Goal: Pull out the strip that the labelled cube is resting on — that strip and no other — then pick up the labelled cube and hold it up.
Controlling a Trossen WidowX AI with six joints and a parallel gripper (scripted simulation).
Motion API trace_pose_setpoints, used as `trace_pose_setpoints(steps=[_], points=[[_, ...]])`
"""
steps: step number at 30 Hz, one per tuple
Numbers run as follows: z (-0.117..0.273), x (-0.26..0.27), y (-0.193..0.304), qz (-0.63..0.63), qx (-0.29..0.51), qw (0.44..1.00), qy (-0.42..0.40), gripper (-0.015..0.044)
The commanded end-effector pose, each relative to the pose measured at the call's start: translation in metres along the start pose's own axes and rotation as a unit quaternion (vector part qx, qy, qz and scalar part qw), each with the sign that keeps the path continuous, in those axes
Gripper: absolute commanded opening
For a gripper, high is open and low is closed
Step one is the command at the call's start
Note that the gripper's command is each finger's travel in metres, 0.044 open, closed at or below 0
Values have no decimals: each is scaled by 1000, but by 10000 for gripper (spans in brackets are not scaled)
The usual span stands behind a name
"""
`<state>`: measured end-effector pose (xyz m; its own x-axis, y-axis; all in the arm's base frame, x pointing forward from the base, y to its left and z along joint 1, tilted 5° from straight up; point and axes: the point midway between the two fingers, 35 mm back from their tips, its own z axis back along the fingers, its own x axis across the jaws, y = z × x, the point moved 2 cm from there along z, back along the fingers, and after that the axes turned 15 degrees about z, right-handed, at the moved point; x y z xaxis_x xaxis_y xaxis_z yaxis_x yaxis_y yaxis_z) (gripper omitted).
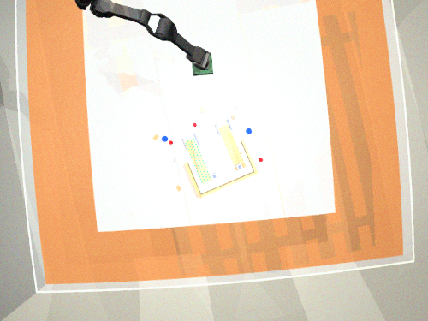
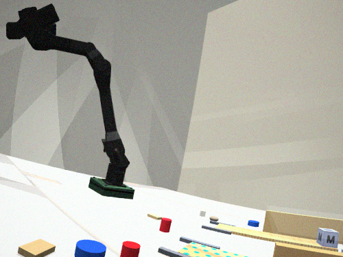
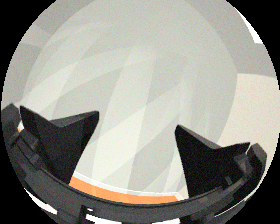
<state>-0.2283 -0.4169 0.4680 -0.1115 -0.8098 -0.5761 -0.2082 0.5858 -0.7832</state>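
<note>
While the arm [image 2: 106,109] reared high over its base, the gripper [image 3: 134,143] stood released, fingers wide apart with nothing between them. The labelled cube [image 2: 327,237], marked M, rested on the plain yellow strip [image 2: 271,236] inside the tan tray [image 2: 302,221], at the scene's right.

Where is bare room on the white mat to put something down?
The wide band between the arm's green base and the strips looks bare. It is crowded around the dotted strip, yellow strip and tan tray, among small cylinders.
</note>
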Motion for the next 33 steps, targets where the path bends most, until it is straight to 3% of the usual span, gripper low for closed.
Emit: trace_pose_setpoints(steps=[1, 9, 16, 24, 33], points=[[2, 1, -1, -1, -3, 1000, -3, 400], [120, 14, -50, -29, -135, 978, -154, 400], [240, 4, -69, -57, -250, 918, -304, 400], [373, -33, -54, -81, -358, 802, -472, 400], [496, -102, 8, -85, -443, 621, -640, 400]])
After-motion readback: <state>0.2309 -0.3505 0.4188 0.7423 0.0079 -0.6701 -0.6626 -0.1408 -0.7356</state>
